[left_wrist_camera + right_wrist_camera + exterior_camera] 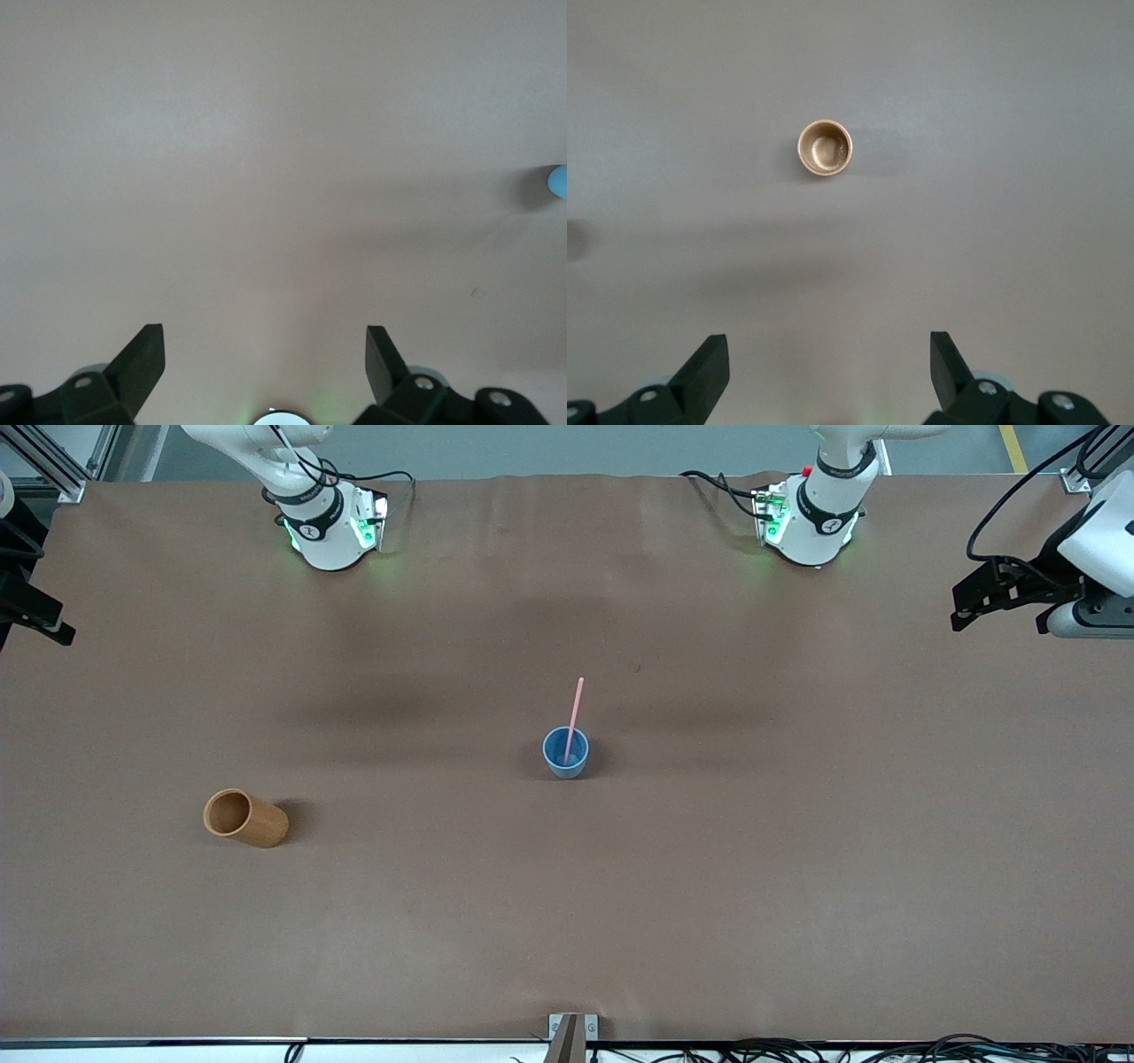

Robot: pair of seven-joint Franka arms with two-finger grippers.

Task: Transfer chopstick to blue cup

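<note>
The blue cup (565,767) stands upright at the middle of the table. The pale pink chopstick (575,707) stands in it and leans away from the front camera, over the rim. A sliver of the cup shows at the edge of the left wrist view (559,181). My left gripper (264,341) is open and empty, high over the left arm's end of the table (974,593). My right gripper (828,350) is open and empty, high over the right arm's end (35,615). Both are far from the cup.
An orange-brown wooden cup (247,818) stands upright and empty toward the right arm's end, nearer the front camera than the blue cup. It also shows in the right wrist view (825,148). A brown cloth (797,868) covers the table.
</note>
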